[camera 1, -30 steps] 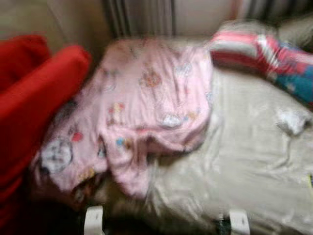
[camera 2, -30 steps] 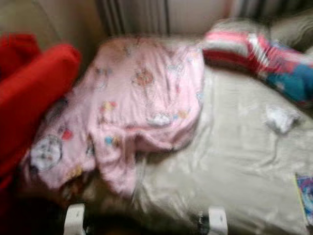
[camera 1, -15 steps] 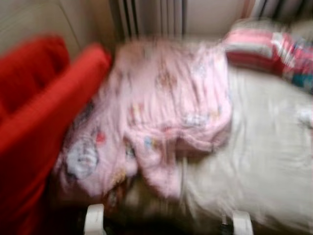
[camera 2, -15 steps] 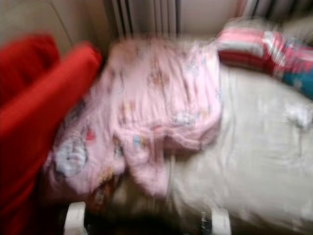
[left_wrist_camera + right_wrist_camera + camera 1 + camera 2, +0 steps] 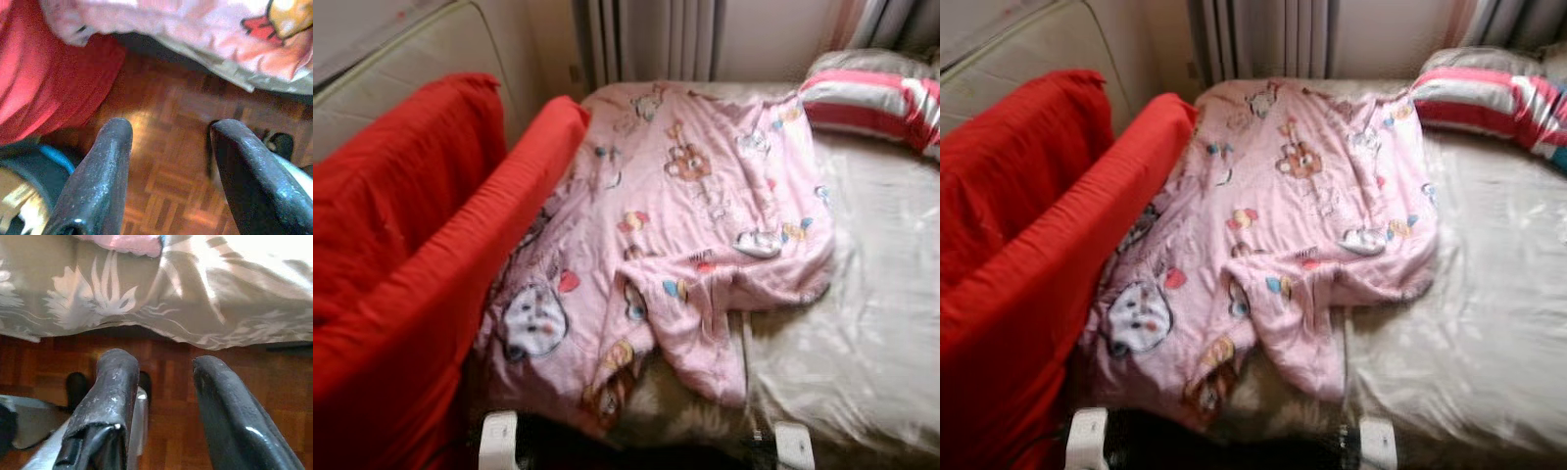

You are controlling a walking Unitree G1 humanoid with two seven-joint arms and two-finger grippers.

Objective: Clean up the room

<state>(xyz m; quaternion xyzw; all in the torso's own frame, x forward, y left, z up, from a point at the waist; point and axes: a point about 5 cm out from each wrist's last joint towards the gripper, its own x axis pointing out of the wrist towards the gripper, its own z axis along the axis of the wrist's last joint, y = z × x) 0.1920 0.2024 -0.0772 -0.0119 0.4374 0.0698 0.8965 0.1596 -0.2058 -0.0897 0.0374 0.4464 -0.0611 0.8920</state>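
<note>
One pink cartoon-print blanket (image 5: 685,225) lies rumpled across the beige bed (image 5: 862,323), beside the red cot (image 5: 421,264). I see both grippers, left (image 5: 168,161) and right (image 5: 159,391), hanging over parquet, fingers apart.

striped pillow (image 5: 881,93) cut off at edge, bed (image 5: 862,323) partly blanket-covered

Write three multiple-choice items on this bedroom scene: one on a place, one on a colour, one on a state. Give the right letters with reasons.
1. Where does the pink blanket lie?
A. on the bed
B. on the floor
C. on a chair

2. What colour is the cover at the bed's left?
A. blue
B. red
C. green

3. How is the left pincer?
A. shut on the blanket
B. shut, empty
C. open, empty

Answers: 1 A, it sprawls over the beige sheet. 2 B, plainly red. 3 C, its fingers stand apart above the parquet floor.
</note>
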